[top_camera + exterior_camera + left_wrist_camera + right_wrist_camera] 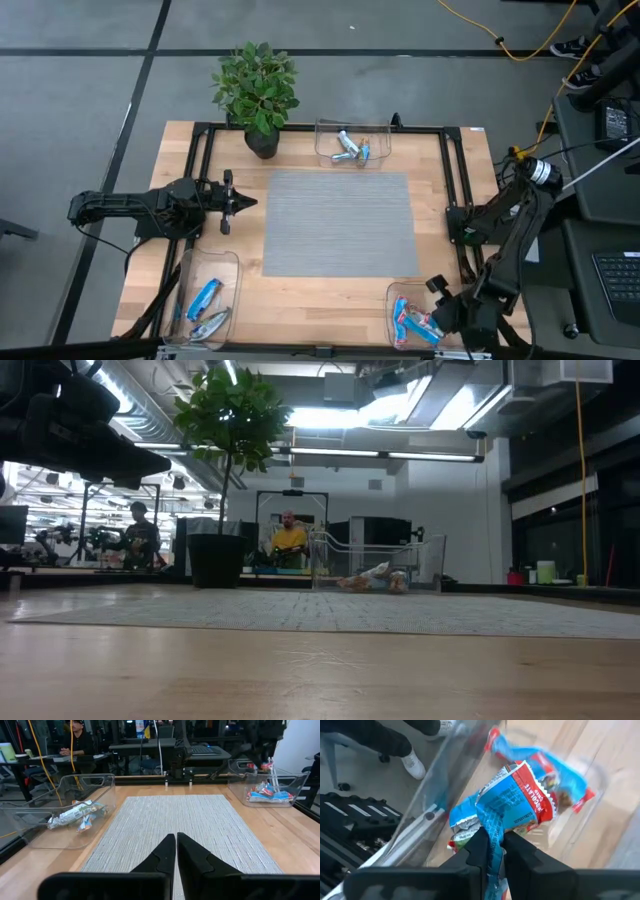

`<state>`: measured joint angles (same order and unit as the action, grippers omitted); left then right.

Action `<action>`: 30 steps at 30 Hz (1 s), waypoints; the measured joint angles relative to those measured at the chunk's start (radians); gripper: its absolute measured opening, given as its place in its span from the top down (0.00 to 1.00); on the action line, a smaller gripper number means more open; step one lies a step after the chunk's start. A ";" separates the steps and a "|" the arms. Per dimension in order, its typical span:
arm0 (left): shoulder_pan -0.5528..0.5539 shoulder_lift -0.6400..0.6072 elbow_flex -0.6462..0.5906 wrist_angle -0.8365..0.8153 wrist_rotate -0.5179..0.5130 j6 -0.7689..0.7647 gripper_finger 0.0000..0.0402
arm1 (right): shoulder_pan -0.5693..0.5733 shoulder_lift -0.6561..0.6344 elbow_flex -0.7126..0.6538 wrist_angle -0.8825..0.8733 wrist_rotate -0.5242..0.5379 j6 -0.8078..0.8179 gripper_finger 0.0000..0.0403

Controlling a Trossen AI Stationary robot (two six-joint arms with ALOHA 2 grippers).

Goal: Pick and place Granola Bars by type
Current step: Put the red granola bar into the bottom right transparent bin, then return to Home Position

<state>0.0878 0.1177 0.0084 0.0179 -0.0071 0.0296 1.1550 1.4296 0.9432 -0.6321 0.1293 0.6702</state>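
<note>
My right gripper (432, 318) (494, 844) is above the clear bin (392, 300) at the table's near right corner. It is shut on a blue granola bar with a red label (520, 795). Another blue and red bar (555, 770) lies beyond it in that bin. The far bin (352, 128) holds silver and blue bars (350, 148). The near left bin (232, 262) holds a blue bar (204, 296) and a silver bar (208, 324). My left gripper (250, 201) (176, 842) hovers shut at the grey mat's left edge. My right gripper pinches the blue bar's crumpled wrapper end (487, 827) between its two fingers, held above the bin. The rest of the bar stretches away from the fingertips over the bin. Whether it is lifted clear of the other bars, I cannot tell.
A grey mat (340, 222) covers the table's middle. A potted plant (257, 88) stands at the far left, beside the far bin. A black frame (452, 170) runs around the work area. People sit beyond the table (288, 538).
</note>
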 joint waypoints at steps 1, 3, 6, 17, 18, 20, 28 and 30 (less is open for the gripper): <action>0.000 0.000 0.000 0.000 0.000 0.000 0.98 | 0.005 0.000 -0.019 0.012 0.000 0.014 0.87; 0.000 0.000 0.000 0.000 0.000 0.000 0.98 | 0.016 0.000 -0.053 0.022 -0.001 0.045 0.87; 0.000 0.000 0.000 0.000 0.000 0.000 0.98 | 0.027 0.000 -0.108 0.063 -0.001 0.081 0.87; 0.000 0.000 0.000 0.000 0.000 0.000 0.97 | 0.023 -0.017 -0.168 0.145 -0.046 0.108 0.81; 0.000 0.000 0.000 0.000 0.000 0.000 0.97 | 0.019 -0.022 -0.168 0.145 -0.046 0.111 0.78; 0.000 0.000 0.000 0.000 0.000 0.000 0.98 | 0.009 -0.033 -0.168 0.143 -0.044 0.112 0.71; 0.000 0.000 0.000 0.000 0.000 0.000 0.98 | -0.065 -0.077 -0.165 0.076 -0.007 0.000 0.45; 0.000 0.000 0.000 0.000 0.000 0.000 0.98 | -0.102 -0.085 -0.148 0.032 -0.007 -0.063 0.43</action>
<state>0.0879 0.1177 0.0084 0.0181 -0.0074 0.0296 1.0527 1.3448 0.7952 -0.5998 0.1223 0.6073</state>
